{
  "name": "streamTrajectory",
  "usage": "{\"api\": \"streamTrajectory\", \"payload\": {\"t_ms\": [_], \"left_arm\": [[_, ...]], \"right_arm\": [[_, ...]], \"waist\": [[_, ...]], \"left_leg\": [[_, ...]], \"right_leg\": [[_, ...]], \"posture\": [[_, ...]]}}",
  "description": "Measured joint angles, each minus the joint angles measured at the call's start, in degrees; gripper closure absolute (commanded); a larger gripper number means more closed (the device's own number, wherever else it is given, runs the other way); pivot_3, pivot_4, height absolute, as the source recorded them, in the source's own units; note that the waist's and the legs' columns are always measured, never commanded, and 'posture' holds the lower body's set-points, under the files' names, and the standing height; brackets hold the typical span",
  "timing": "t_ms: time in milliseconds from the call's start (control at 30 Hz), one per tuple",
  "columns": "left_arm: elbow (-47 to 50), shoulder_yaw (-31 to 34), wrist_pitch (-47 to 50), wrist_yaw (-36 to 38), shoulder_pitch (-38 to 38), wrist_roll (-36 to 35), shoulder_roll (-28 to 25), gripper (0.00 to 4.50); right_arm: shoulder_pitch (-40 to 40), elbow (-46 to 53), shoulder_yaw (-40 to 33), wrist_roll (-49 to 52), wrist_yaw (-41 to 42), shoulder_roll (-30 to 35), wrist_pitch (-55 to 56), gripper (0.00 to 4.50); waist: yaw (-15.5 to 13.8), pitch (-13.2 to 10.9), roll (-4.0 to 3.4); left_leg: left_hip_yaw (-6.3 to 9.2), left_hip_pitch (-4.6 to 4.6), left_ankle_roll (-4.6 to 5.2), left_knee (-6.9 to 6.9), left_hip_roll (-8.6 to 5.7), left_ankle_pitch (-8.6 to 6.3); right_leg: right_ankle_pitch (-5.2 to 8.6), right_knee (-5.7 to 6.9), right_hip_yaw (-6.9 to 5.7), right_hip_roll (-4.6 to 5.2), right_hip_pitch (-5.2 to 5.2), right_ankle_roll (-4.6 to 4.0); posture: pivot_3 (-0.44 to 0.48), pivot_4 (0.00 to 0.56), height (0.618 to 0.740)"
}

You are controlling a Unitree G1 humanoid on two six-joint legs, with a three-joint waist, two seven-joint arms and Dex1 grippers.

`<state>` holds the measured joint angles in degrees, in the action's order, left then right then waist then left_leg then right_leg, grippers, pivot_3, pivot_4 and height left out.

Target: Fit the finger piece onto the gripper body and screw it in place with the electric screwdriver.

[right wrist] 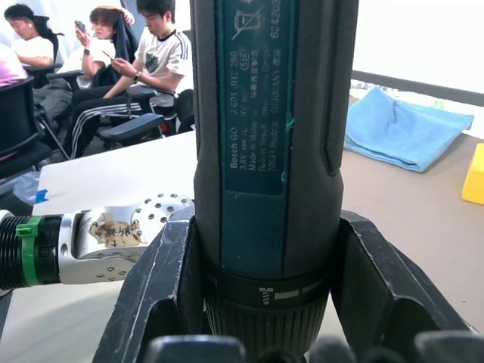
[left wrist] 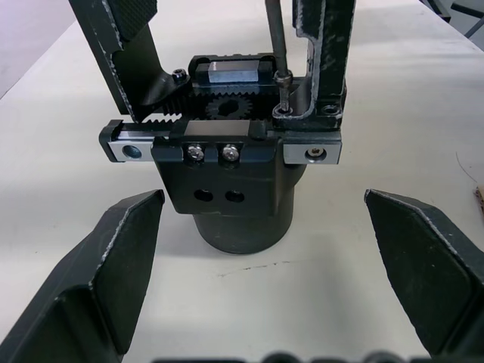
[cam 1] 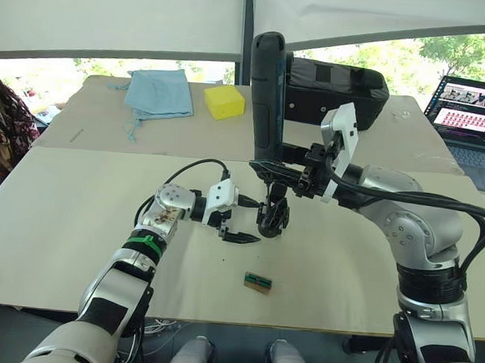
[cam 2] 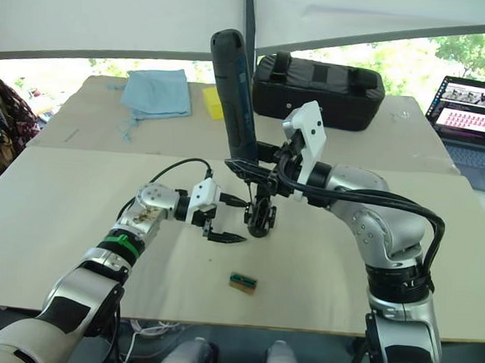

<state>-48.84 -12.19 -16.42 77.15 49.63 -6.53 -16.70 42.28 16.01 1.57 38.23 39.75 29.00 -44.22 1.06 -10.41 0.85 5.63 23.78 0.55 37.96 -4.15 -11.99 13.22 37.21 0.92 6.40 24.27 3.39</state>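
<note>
The gripper body stands on the table in front of me, its toothed racks and gear facing the left wrist camera. A black finger piece sits upright on its right-hand rail; another black finger stands on the other rail. My right gripper is shut on the electric screwdriver, held upright with its thin bit down on a screw at the finger piece's foot. My left gripper is open, its fingers on either side of the body, not touching it.
A small green and brown part lies near the table's front edge. At the back are a blue cloth, a yellow block and a large black case. A laptop is at the far right. People sit beyond the table.
</note>
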Motion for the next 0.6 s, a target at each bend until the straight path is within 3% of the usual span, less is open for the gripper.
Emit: {"api": "streamTrajectory", "payload": {"t_ms": [600], "left_arm": [[0.65, -0.01, -0.87, -0.09, -0.16, 0.03, 0.51, 0.00]], "right_arm": [[-1.04, 1.50, -0.01, -1.44, 0.06, -0.50, 0.88, 2.58]], "waist": [[-0.01, 0.00, 0.00]], "left_leg": [[0.00, 0.00, 0.00, 0.01, 0.00, 0.00]], "right_leg": [[0.00, 0.00, 0.00, 0.00, 0.00, 0.00]], "posture": [[0.000, 0.150, 0.740]]}}
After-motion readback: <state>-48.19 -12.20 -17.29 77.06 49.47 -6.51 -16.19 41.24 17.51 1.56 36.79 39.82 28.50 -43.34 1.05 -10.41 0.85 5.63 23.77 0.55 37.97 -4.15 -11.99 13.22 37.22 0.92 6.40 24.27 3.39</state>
